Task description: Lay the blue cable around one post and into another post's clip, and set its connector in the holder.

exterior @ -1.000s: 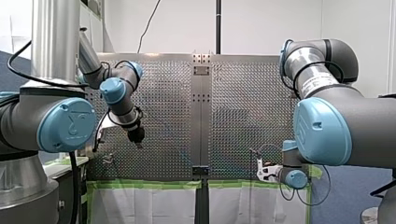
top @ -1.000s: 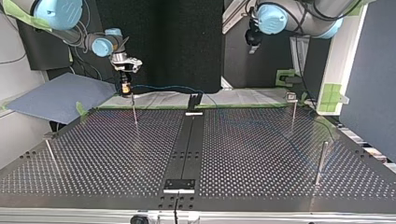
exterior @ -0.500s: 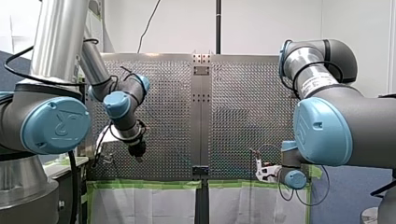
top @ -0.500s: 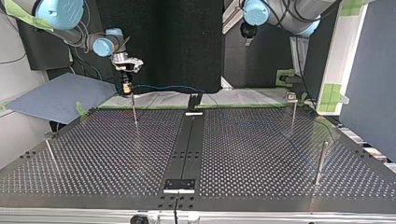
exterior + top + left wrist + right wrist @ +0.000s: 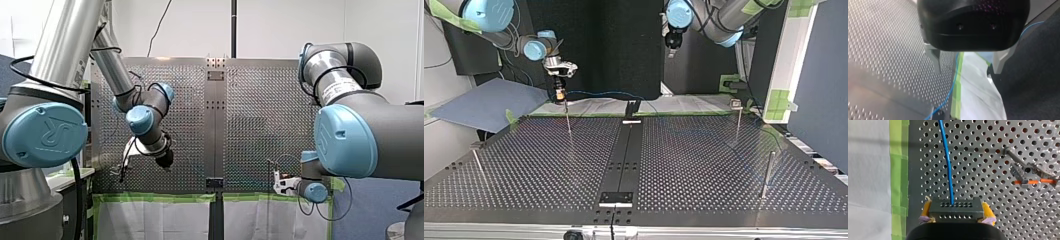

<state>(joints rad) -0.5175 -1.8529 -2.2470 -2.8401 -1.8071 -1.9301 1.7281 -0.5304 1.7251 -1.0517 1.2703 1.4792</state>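
Pinching connector [image 5: 956, 211] with right gripper [image 5: 955, 205], blue cable [image 5: 947, 157] ahead, left gripper [image 5: 967, 71] spread, UR-marked arm [image 5: 44, 135].

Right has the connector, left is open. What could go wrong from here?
My left gripper is open with the blue cable lying well below it, near the green tape; closing there might miss it. My right gripper holds the connector only by its ends between yellow pads, so a tug on the cable could twist it loose.

Front view from behind, top view opposite (high), 2 wrist views near shared table [image 5: 724, 165]
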